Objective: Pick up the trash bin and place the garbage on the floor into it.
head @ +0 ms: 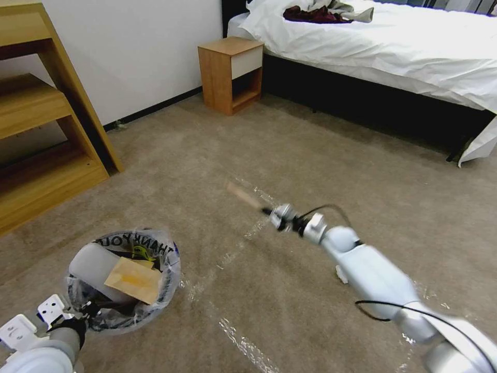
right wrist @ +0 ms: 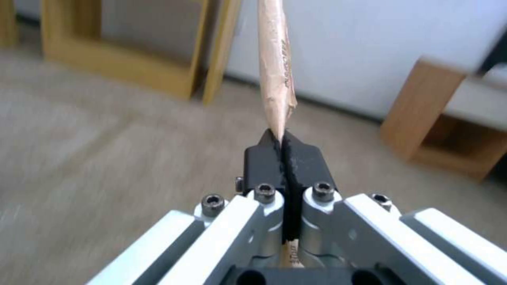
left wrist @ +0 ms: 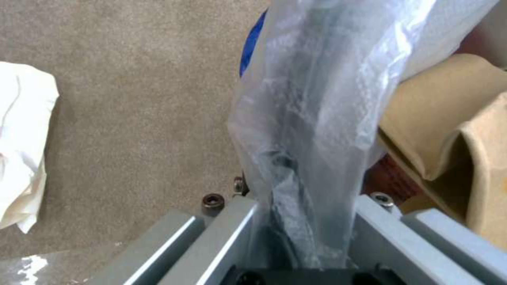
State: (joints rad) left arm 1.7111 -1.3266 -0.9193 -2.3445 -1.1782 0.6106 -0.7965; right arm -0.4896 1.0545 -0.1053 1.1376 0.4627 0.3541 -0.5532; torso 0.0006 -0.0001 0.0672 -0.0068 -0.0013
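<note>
The right hand [head: 269, 212] is raised above the floor [head: 321, 155] near the middle of the head view, its black fingers [right wrist: 264, 160] pressed together on one end of a folded piece of printed brown paper, which juts out beyond the tips toward the nightstand [head: 230, 75] and wall. The left hand [head: 85, 311] sits at the lower left, clamped on the near rim of the trash bin [head: 173, 269]; in the left wrist view the clear plastic bag [left wrist: 311, 118] is pinched between its fingers, and a blue strip of the bin's wall shows beside it. The bin holds a brown cardboard scrap [head: 134, 280] and a pale rounded piece [head: 93, 267], with the liner's black lettering along its far edge. A small white bit of litter [head: 340, 273] lies on the carpet just beside the right forearm, and crumpled white paper [left wrist: 23, 146] lies on the floor near the bin. Shiny tape lines [head: 243, 342] cross the carpet.
</note>
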